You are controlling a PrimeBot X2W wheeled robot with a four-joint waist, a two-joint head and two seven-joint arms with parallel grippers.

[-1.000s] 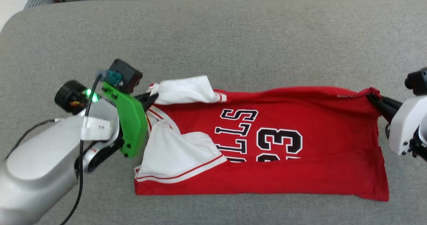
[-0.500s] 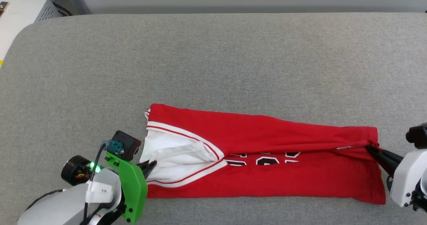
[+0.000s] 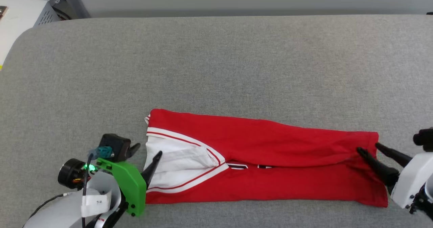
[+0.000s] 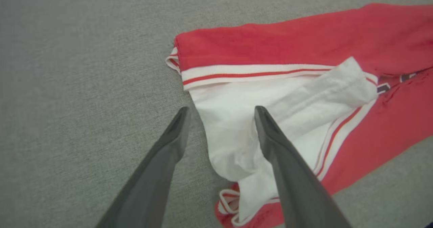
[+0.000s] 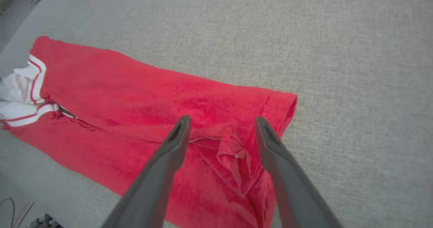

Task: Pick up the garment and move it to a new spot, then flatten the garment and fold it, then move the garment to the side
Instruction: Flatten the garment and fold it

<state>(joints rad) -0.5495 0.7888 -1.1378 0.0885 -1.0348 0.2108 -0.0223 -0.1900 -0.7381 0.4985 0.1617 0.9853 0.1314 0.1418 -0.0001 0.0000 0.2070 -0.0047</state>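
The garment [image 3: 270, 143], a red jersey with white sleeves and striped trim, lies folded lengthwise as a long strip on the grey table, its upper half laid over most of the black lettering. At the sleeve end my left gripper [image 3: 148, 150] is open, one finger over the white sleeve [image 4: 236, 119] and the other over bare table. In the left wrist view the left gripper [image 4: 221, 109] holds nothing. At the hem end my right gripper [image 3: 368, 147] is open too. The right wrist view shows the right gripper [image 5: 223, 118] straddling a small bunched fold of the garment [image 5: 135, 86].
The grey padded table [image 3: 216, 59] stretches wide behind the garment, with its far edge near the top of the head view. A white cabinet [image 3: 20, 15] with cables stands beyond the far left corner. Loose cables [image 5: 20, 211] lie on the floor.
Both grippers carried the far edge toward the near edge, folding the garment in half lengthwise, then opened and let go. The head camera has also shifted.
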